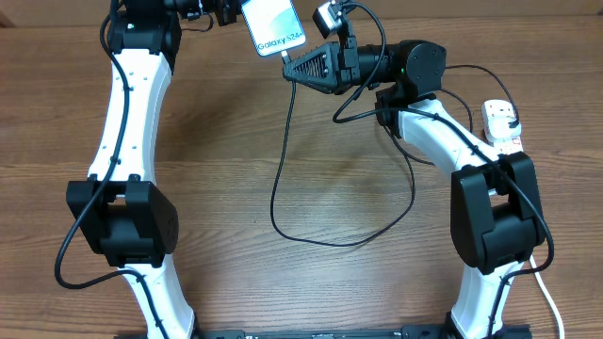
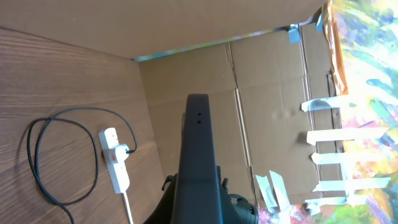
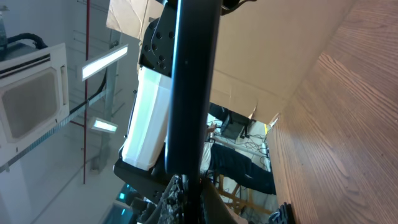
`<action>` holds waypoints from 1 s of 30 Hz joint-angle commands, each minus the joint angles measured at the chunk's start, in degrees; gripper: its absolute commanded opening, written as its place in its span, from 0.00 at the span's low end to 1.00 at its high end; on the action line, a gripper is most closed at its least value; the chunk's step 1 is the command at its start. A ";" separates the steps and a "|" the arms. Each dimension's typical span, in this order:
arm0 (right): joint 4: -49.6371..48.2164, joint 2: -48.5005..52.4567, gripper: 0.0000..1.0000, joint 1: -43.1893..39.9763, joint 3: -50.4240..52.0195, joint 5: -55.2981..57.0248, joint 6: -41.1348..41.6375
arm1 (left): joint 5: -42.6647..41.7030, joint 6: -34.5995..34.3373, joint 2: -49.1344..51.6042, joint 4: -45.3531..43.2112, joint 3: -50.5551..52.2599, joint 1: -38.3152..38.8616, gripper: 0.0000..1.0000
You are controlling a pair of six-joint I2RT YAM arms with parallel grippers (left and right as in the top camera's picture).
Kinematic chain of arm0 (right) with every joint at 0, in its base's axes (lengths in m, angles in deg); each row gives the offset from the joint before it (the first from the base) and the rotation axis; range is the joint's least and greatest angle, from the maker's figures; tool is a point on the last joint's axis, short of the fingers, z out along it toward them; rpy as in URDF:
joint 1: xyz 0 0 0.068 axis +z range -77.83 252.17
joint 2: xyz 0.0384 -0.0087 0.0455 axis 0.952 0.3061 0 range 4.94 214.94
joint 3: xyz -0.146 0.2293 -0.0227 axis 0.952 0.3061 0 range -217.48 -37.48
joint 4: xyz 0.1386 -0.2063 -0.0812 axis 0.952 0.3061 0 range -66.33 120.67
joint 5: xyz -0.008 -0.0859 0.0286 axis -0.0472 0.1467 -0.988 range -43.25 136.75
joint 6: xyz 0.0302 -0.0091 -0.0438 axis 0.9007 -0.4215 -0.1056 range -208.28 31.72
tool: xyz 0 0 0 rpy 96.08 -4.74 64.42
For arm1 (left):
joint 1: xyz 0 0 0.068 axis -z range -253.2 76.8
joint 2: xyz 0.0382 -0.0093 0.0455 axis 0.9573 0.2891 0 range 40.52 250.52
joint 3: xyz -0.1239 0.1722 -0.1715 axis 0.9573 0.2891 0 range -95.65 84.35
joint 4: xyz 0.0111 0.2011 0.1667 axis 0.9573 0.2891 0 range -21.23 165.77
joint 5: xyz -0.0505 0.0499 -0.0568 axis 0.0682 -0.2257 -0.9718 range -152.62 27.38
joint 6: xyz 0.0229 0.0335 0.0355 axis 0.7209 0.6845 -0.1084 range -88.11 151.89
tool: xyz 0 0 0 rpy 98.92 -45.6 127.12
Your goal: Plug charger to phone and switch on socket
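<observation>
Phone [image 1: 273, 26], screen lit, hangs tilted above the far centre of your desk [image 1: 236, 141]. Your left end effector [image 1: 226, 11] is clenched on its left edge. Your right end effector [image 1: 294, 64] is clenched at its near corner, where the charger [image 1: 283, 169] leaves; whether it pinches phone or connector, you cannot tell. The black cable loops across the desk to the white socket [image 1: 501, 124] at the right.
</observation>
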 commanded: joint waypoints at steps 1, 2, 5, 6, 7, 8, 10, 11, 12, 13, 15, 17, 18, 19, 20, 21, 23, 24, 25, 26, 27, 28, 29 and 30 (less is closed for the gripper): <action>-0.15 -1.25 0.04 -0.26 -0.61 2.10 0.17 | -1.25 0.98 -1.05 -0.22 -0.94 0.81 0.04; -0.15 -1.25 0.04 -0.26 -0.63 2.14 0.17 | -1.42 0.98 -1.05 -0.24 -0.96 0.81 0.04; -0.15 -1.25 0.04 -0.28 -0.61 2.43 0.17 | -2.03 1.53 -1.05 -0.22 -0.96 0.81 0.04; -0.15 -1.25 0.04 -0.28 -0.61 2.49 0.17 | -2.34 2.08 -1.05 -0.24 -0.94 0.81 0.04; -0.15 -1.25 0.04 -0.28 -0.61 2.49 0.17 | -2.62 2.45 -1.05 -0.22 -0.96 0.81 0.04; -0.17 -1.25 0.04 -0.28 -0.63 2.49 0.17 | -2.73 2.67 -1.05 -0.20 -0.96 0.81 0.04; -0.17 -1.25 0.04 -0.28 -0.63 2.49 0.17 | -2.82 2.71 -1.05 -0.17 -0.96 0.81 0.04; -0.15 -1.25 0.04 -0.28 -0.63 2.49 0.17 | -2.84 2.71 -1.05 -0.20 -0.96 0.81 0.04; -0.15 -1.25 0.04 -0.28 -0.63 2.51 0.17 | -2.91 2.73 -1.05 -0.22 -0.96 0.81 0.04; -0.15 -1.25 0.04 -0.33 -0.63 2.54 0.17 | -3.06 2.93 -1.05 -0.22 -0.96 0.81 0.04; -0.15 -1.25 0.04 -0.57 -0.63 2.51 0.17 | -3.54 3.08 -1.05 -0.20 -0.96 0.81 0.04; -0.11 -1.25 0.04 -0.76 -0.63 2.54 0.17 | -3.65 3.06 -1.05 -0.20 -0.96 0.81 0.04; 0.00 -1.25 0.04 -0.81 -0.61 2.56 0.17 | -3.76 3.04 -1.05 -0.20 -0.94 0.85 0.04; 0.07 -1.25 0.04 -0.81 -0.61 2.64 0.17 | -3.78 3.02 -1.05 -0.20 -0.96 0.85 0.04; 0.07 -1.25 0.04 -0.81 -0.61 2.80 0.17 | -3.78 3.02 -1.05 -0.20 -0.96 0.87 0.04; 0.07 -1.25 0.04 -0.81 -0.61 2.97 0.17 | -3.78 2.82 -1.05 -0.20 -0.94 0.87 0.04; 0.13 -1.22 0.04 -0.81 -0.61 3.50 0.15 | -3.76 2.23 -1.05 -0.20 -0.96 0.92 0.04; 0.42 -1.22 0.04 -0.81 -0.61 3.80 0.13 | -3.72 2.16 -1.05 -0.20 -0.96 1.03 0.04; 1.07 -1.22 0.04 -0.81 -0.61 4.28 0.11 | -3.61 2.19 -1.05 -0.20 -0.94 1.09 0.04; 1.62 -1.22 0.04 -0.81 -0.61 4.61 -0.02 | -3.45 2.19 -1.05 -0.20 -0.96 1.16 0.04; 2.45 -1.22 0.04 -0.81 -0.61 5.16 -0.11 | -3.32 2.19 -1.05 -0.22 -0.96 1.18 0.04; 3.61 -1.22 0.04 -0.81 -0.61 5.55 -0.37 | -3.26 2.21 -1.05 -0.20 -0.96 1.18 0.04; 4.66 -1.22 0.04 -0.81 -0.61 5.97 -0.85 | -3.26 2.23 -1.05 -0.20 -0.96 1.18 0.04; 5.31 -1.22 0.04 -0.81 -0.61 6.38 -1.16 | -3.28 2.23 -1.05 -0.20 -0.94 1.18 0.04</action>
